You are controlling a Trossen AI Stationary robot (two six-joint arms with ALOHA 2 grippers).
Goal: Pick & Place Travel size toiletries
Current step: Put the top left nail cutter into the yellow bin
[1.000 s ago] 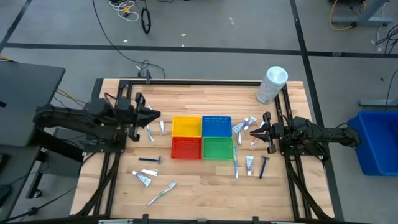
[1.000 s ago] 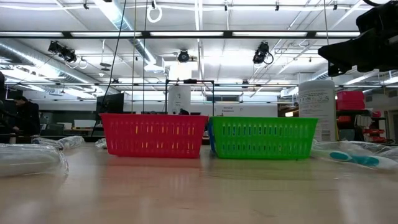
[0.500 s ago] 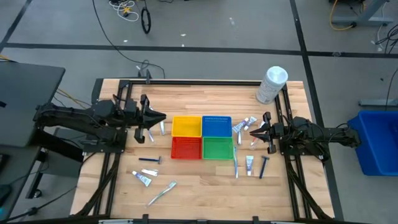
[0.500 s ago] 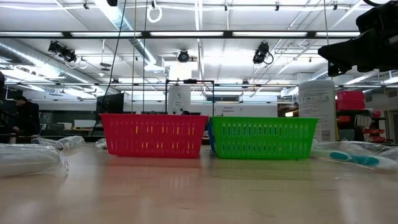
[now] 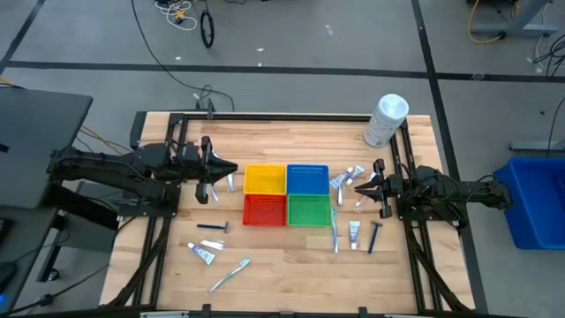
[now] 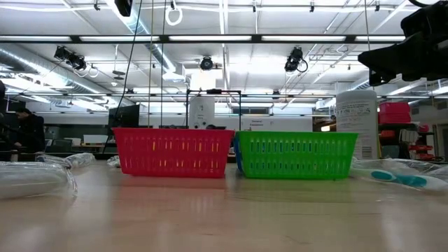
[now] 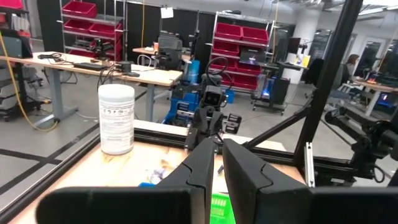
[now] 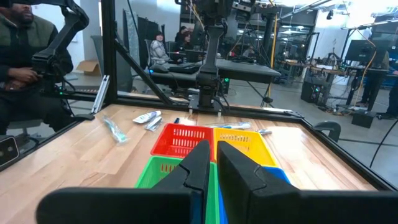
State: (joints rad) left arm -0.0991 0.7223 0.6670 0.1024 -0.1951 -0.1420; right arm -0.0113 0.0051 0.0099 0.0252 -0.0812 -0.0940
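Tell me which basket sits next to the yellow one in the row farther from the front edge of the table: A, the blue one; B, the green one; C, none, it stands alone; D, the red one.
A: in the high view the blue basket sits side by side with the yellow basket, while the red basket and green basket form the other row.

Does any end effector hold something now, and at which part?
Nothing is held. The left end effector is slightly open and the right end effector is shut, both empty, above the table.
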